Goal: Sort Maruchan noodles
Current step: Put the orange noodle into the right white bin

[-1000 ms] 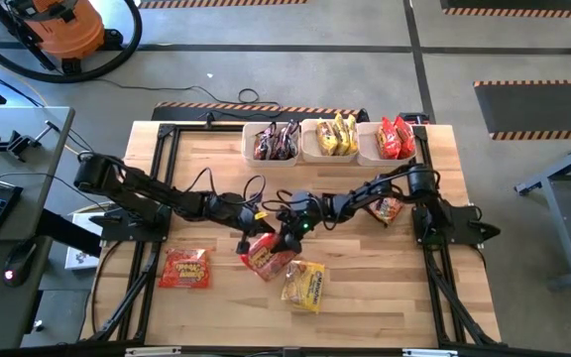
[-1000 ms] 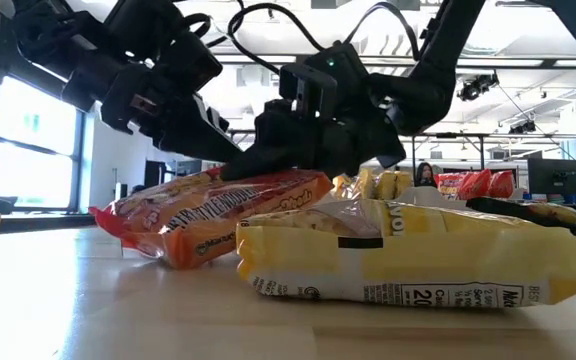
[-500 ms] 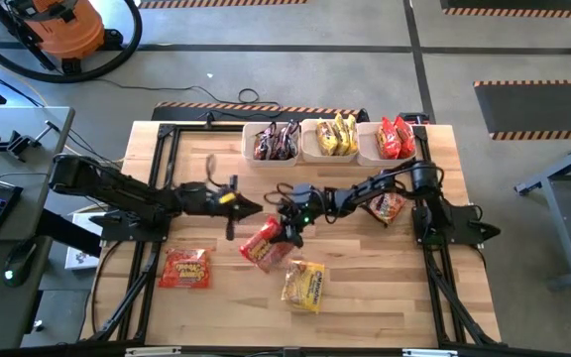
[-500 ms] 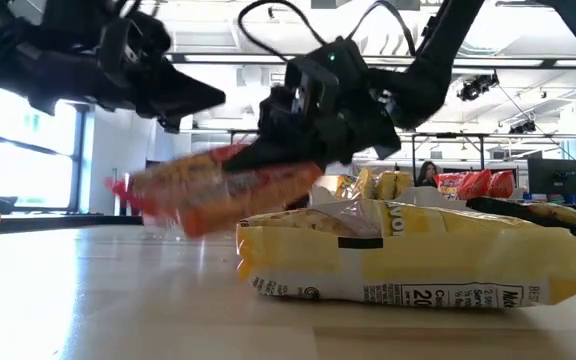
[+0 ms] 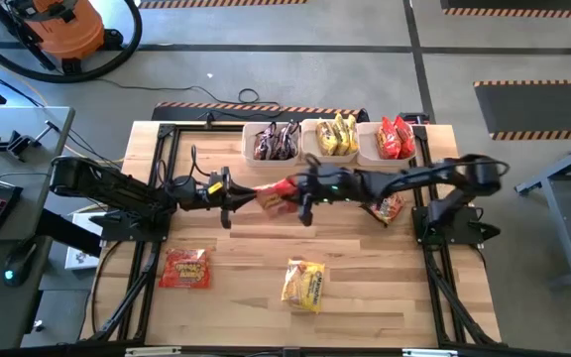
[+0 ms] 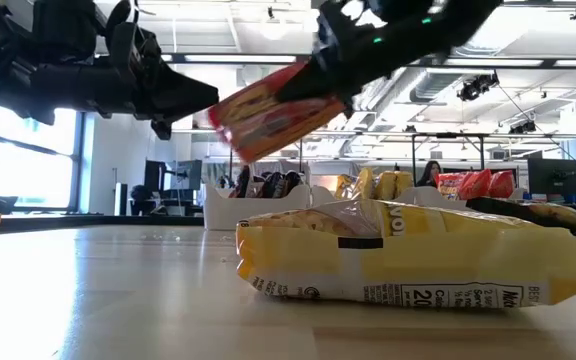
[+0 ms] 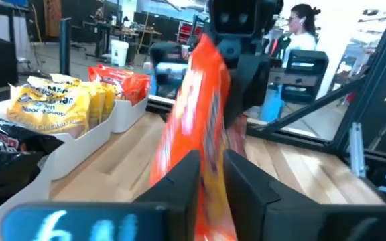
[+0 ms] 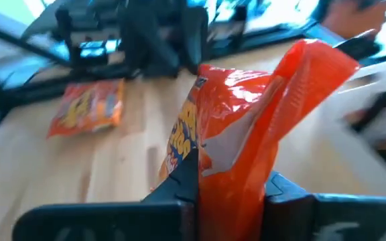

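A red noodle packet [image 5: 276,193] hangs in the air over the table's middle, with my right gripper [image 5: 301,190] shut on it from the right. My left gripper [image 5: 238,193] points level at the packet's other end from the left. Its fingers stand a little apart, and the left wrist view shows the packet [image 7: 203,127] in line with the gap. On the table lie flat a red packet [image 5: 184,268], a yellow packet [image 5: 303,285] and another red one [image 5: 387,208] under my right arm. My right gripper pinches the red packet's right-hand end [image 8: 230,157] between its two fingers. The fingers come from the table's right, slanting a little downward. The packet is clear of the table, tilted, with its free end [image 6: 230,125] lower. Whether my left gripper touches the packet cannot be told.
Three white bins stand in a row at the far edge: one with dark packets [image 5: 274,142], one with yellow packets [image 5: 332,137], one with red packets [image 5: 396,139]. A black frame [image 5: 157,178] runs along the table's sides.
My right gripper has risen and gone toward the far edge with the red packet, which is lifted clear of the table and off the yellow packet. My left gripper has come away from that packet, drawn back toward the left edge and tipped up to level.
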Robot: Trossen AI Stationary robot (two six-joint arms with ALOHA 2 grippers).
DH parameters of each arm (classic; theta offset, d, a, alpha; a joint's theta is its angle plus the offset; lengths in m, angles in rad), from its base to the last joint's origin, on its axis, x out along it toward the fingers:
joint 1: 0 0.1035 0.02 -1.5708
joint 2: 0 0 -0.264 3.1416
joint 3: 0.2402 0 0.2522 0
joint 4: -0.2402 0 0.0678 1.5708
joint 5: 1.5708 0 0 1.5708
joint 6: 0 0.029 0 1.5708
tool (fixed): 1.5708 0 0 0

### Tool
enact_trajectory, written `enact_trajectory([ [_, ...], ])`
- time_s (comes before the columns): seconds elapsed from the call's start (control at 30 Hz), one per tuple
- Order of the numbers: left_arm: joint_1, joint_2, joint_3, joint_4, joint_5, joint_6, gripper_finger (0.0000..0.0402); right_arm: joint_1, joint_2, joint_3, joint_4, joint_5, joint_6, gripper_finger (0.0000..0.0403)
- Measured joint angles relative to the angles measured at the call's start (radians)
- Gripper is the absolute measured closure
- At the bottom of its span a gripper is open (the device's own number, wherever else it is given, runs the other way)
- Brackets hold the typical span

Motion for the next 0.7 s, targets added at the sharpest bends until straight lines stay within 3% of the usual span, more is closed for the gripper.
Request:
enact_trajectory([
  [0.13,0.033,0.028,0.0,-0.005,0.058,-0.042,0.0311,0.042,-0.101,-0.175,0.204,0.178,0.003,0.0369],
  [0.27,0.052,0.077,0.017,0.003,0.069,-0.05,0.0276,0.069,-0.125,-0.336,0.502,0.204,-0.003,0.037],
  [0.37,0.064,0.124,0.068,0.009,0.134,-0.066,0.0252,0.079,-0.117,-0.398,0.658,0.207,-0.031,0.037],
  [0.7,0.065,0.288,0.253,0.009,0.278,-0.072,0.0211,0.122,-0.117,-0.413,0.735,0.247,-0.184,0.0371],
])
